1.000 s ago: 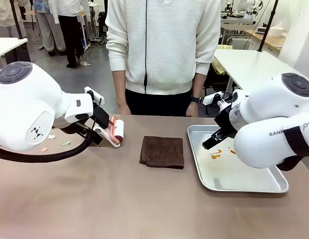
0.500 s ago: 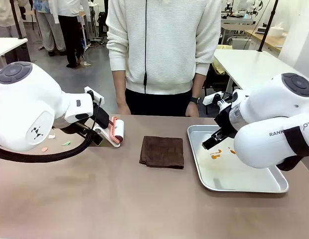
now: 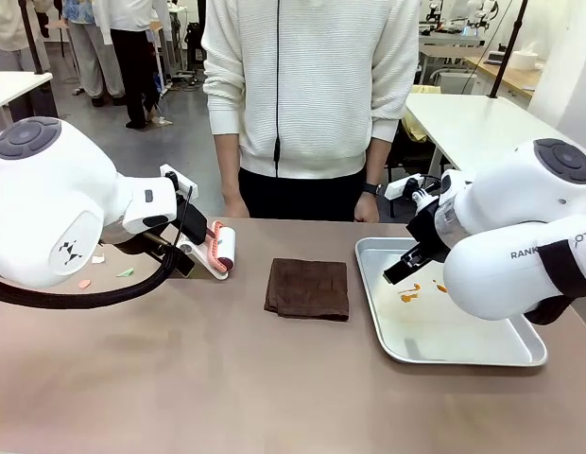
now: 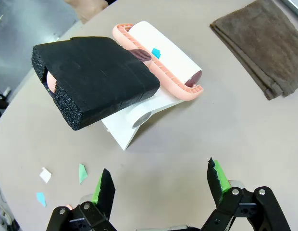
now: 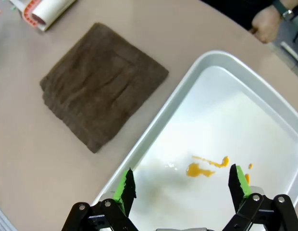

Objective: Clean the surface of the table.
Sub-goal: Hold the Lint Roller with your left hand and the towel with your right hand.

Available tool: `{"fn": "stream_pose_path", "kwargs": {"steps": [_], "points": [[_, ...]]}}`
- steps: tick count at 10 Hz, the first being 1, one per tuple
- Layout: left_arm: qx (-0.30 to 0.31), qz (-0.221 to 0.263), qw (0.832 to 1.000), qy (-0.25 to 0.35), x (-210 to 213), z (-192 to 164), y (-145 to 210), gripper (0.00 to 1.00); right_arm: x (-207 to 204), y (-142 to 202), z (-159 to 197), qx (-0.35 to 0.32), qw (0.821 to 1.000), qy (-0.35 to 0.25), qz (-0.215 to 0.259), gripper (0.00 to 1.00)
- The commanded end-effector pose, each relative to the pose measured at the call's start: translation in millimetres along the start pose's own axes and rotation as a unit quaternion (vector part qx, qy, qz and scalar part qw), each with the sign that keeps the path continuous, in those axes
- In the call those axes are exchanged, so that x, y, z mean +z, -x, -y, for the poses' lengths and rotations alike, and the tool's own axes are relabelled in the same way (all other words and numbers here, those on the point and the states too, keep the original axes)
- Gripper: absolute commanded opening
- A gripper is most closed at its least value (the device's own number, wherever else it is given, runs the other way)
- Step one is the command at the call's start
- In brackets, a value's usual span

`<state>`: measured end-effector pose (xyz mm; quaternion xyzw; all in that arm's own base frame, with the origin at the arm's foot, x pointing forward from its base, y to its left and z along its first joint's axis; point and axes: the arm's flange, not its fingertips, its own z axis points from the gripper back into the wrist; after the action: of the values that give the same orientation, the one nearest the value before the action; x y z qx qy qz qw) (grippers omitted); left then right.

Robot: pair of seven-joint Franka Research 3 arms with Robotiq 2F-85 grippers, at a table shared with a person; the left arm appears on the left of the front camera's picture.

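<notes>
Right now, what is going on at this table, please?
Nothing is held at the moment. The left gripper hangs open above the table, near a lint roller on its white stand, with small paper scraps lying nearby. The right gripper hangs open over a metal tray that has an orange smear. A folded brown cloth lies between roller and tray, and a person stands at the far side.
</notes>
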<state>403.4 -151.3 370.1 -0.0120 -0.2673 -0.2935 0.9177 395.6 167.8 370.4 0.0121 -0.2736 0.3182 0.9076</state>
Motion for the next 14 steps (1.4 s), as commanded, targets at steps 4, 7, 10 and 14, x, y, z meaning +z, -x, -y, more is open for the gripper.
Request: {"fn": "stream_pose_path", "kwargs": {"steps": [4,7,10,14], "points": [[0.000,0.000,1.000,0.000,0.0,0.1,0.0,1.00,0.1,0.0,0.1,0.000,1.000,0.000,0.000,1.00],[0.017,-0.018,0.998,0.050,11.9,-3.2,4.5,1.00,5.4,0.9,7.0,-0.081,0.994,-0.047,-0.060,1.00],[0.091,-0.080,0.967,0.224,33.7,-20.9,23.2,1.00,39.9,13.6,39.7,-0.278,0.919,-0.224,-0.168,1.00],[0.214,0.008,0.924,0.318,109.7,-89.9,72.2,1.00,116.4,85.0,79.3,-0.358,0.853,-0.374,-0.068,1.00]]}}
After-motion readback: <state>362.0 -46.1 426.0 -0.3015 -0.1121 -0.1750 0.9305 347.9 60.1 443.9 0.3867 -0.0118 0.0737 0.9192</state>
